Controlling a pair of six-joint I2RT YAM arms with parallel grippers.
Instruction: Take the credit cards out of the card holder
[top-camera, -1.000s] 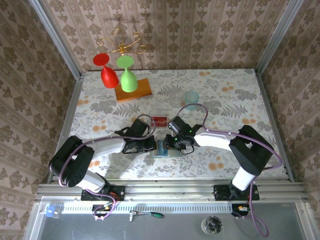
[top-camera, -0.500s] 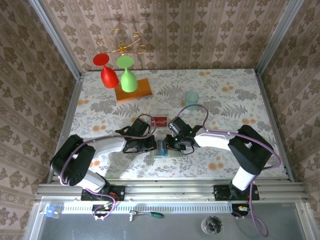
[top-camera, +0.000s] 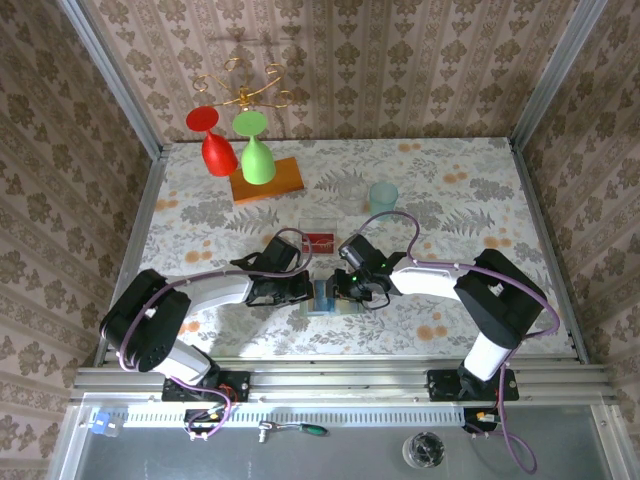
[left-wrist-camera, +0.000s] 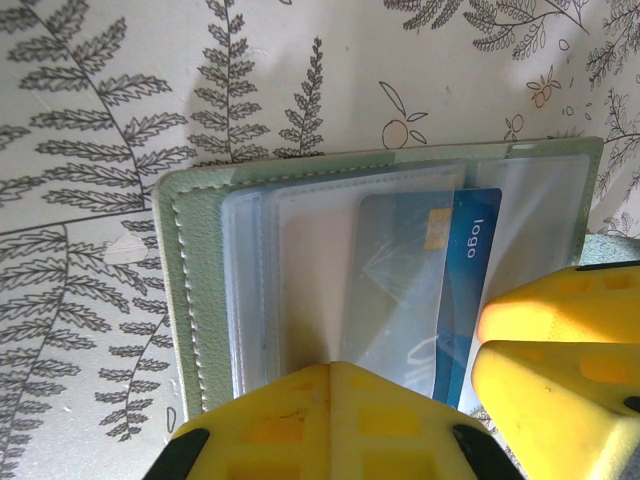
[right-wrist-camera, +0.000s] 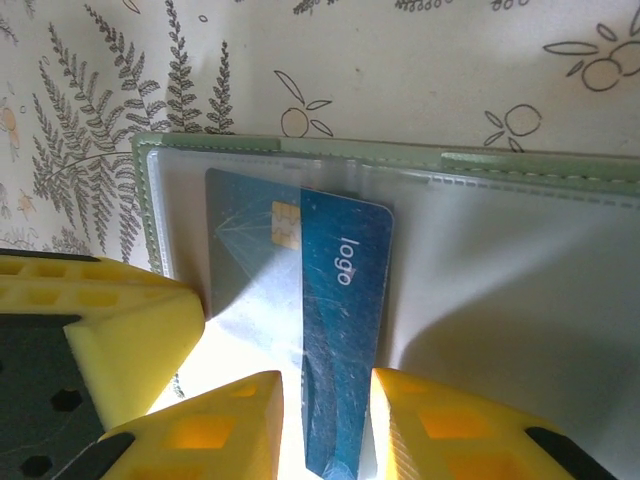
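Right gripper (right-wrist-camera: 327, 388) is part open over the near end of the blue card (right-wrist-camera: 345, 270), a pad on either side; we read it as not yet a pinch. The card sits roughly half out of its clear pocket, chip end under the plastic. Left gripper (left-wrist-camera: 330, 372) is shut, tips together, pressed on the card holder (left-wrist-camera: 190, 300) just beside that pocket. We take it as pinning the holder to the table (top-camera: 450, 200).

The holder lies open and flat, near the table's front centre. One red card (top-camera: 318, 240) lies just beyond the grippers, apparently out already.

Step, as we judge it: drawing out the blue card. Next move calls for closing on the card, then a low sideways pull out of the pocket mouth, toward the holder's other half. The left tips need to bear down so the holder doesn't drag.

Pose: both arms reach in low from the near edge, elbows wide, forearms converging. The wrists almost meet over the holder.
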